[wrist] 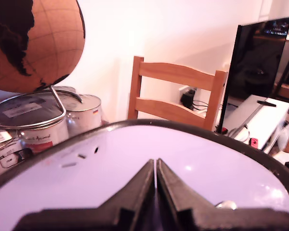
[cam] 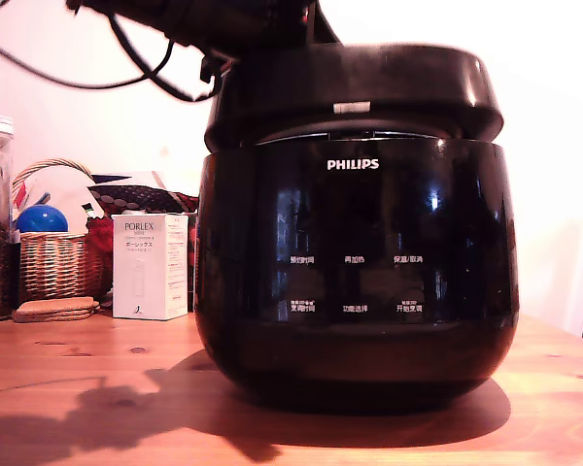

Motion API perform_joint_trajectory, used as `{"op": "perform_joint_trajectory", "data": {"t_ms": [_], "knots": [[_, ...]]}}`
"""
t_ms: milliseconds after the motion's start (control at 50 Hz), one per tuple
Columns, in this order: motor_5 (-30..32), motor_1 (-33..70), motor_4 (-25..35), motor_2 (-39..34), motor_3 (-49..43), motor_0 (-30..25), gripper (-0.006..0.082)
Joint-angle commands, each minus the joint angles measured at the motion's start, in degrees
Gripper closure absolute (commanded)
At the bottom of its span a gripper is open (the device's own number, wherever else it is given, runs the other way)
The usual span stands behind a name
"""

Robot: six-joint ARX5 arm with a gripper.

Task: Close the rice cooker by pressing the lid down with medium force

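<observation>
end effector (wrist: pixel 155 166) closed (fingertips together) | on lid (wrist: pixel 192 144) top

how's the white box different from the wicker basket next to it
The white box is a plain upright carton with printed text; the wicker basket is woven, rounded and has an arched handle. The box looks shut, while the basket is open-topped and holds a blue ball. In the exterior view the box stands nearer the rice cooker, the basket further left. Both sit on the wooden table.
</observation>
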Motion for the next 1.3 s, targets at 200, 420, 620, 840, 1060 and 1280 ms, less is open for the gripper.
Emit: {"op": "perform_joint_trajectory", "data": {"t_ms": [200,420,620,840,1060,1280], "knots": [[-0.5,1.0,-2.0,-7.9,4.3,-0.2,0.0791],[-0.5,5.5,-2.4,-9.8,5.8,-0.4,0.0791],[-1.5,10.6,-2.2,-9.8,8.4,-1.3,0.0791],[-1.6,10.8,-2.7,-9.9,10.1,-2.4,0.0791],[-1.6,10.9,-3.3,-12.8,10.2,-2.4,0.0791],[-2.1,10.9,-3.6,-16.5,11.7,-2.8,0.0791]]}}
